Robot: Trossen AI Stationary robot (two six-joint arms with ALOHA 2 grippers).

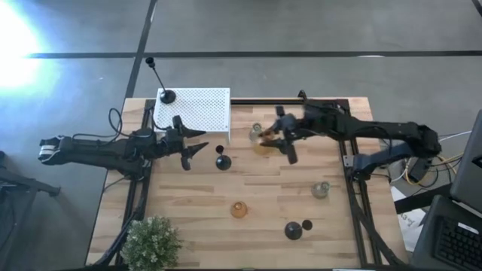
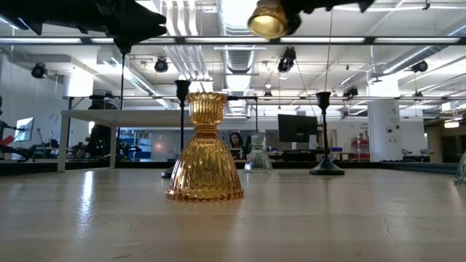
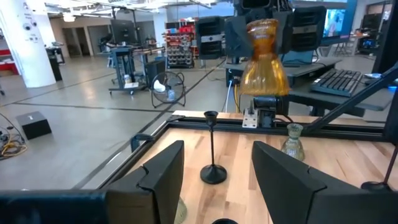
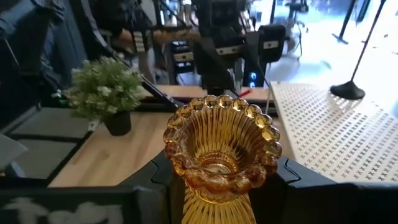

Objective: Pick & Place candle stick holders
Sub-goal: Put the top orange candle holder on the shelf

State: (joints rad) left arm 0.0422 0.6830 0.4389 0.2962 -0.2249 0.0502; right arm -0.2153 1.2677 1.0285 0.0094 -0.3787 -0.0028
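Over the pale wooden table, near the white perforated metal box at upper centre of the high view, the right pincer is carrying a ribbed amber glass candle stick holder, clenched on it, off the surface. The left pincer, released, is waiting at centre left. This looks like the carry step; next calls for lowering it upright, likely by the box.

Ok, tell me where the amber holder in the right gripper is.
High view: the amber holder is lifted in the right gripper, right of the white perforated box, beside a pale green holder.
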